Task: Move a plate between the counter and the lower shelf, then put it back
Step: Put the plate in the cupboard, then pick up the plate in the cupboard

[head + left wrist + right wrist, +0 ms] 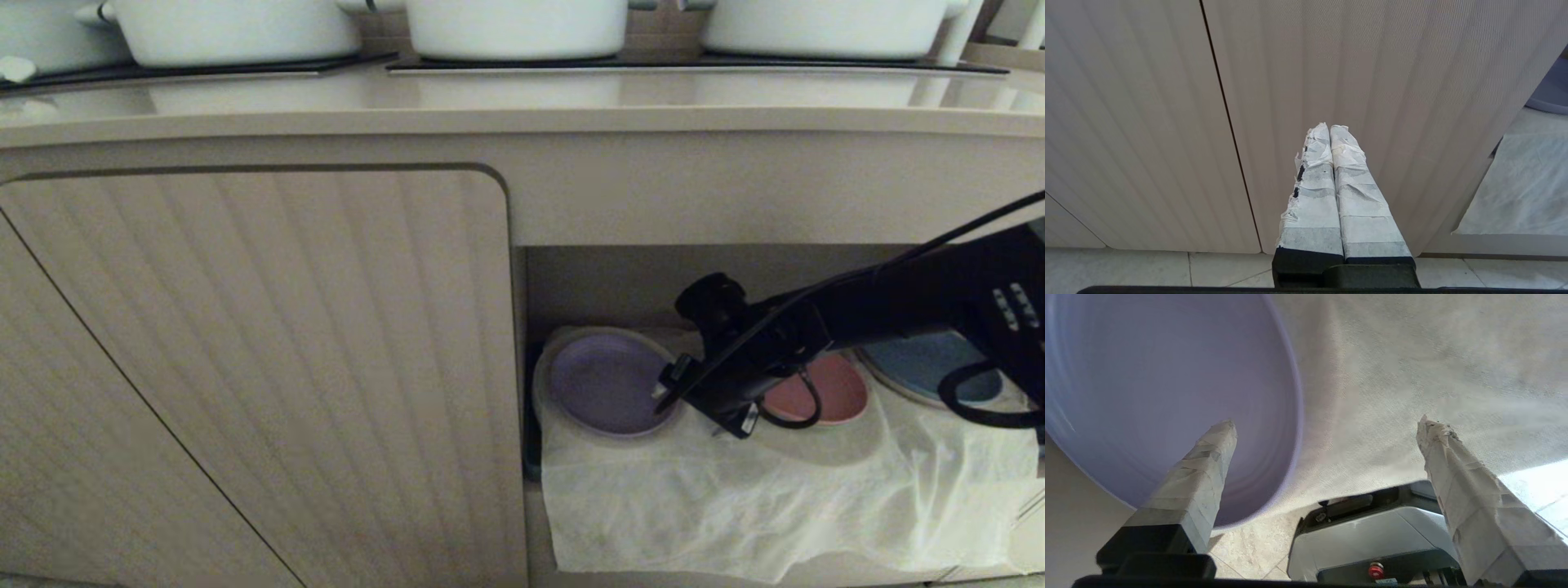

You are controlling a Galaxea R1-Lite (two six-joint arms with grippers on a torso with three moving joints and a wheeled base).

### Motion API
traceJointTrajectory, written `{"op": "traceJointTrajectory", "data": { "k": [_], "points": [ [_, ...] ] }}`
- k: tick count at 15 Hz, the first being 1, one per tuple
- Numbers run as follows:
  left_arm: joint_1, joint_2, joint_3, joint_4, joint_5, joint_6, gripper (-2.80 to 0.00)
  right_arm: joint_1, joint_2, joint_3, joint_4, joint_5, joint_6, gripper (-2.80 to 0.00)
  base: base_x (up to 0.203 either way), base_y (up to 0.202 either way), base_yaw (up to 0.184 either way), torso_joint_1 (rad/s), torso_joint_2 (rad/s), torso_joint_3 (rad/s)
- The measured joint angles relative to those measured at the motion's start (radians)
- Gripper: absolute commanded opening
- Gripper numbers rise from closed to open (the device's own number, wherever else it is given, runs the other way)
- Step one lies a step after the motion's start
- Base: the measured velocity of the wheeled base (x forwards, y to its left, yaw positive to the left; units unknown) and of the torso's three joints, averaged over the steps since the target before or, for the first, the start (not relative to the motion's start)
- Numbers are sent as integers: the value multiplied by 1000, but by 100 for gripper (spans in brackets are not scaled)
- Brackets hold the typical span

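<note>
Beige lower shelf (620,278), centre-right of frame: plate (606,382) lying on white cloth (735,498). My right gripper (1327,428) is hanging spread, one finger over its rim; withdrawing carelessly risks dragging it.

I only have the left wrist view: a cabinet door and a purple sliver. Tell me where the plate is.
Observer: The plate lies flat on the cloth in the lower shelf, at its left end.
Operator: Report the right gripper.
Observer: The right gripper is open at the plate's right rim, one finger over the plate and one outside it, gripping nothing.
Operator: List what's beside the plate.
Observer: A pink plate, then a blue plate, further right.
</note>
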Motion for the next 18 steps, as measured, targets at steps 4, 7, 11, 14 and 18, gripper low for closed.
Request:
{"op": "traceJointTrajectory", "data": {
  "k": [4,7,11,14,18],
  "points": [
    [0,0,0,0,0,0,-280,-5,-24,15,50,1,-25,0,0,0,0,0,0,0],
    [0,0,0,0,0,0,-280,-14,-49,21,63,20,-31,0,0,0,0,0,0,0],
    [0,0,0,0,0,0,-280,-16,-86,76,74,21,-56,0,0,0,0,0,0,0],
    [0,0,0,0,0,0,-280,-15,-123,137,74,22,-81,0,0,0,0,0,0,0],
    [0,0,0,0,0,0,-280,-15,-183,230,72,23,-127,0,0,0,0,0,0,0]
  ]
}}
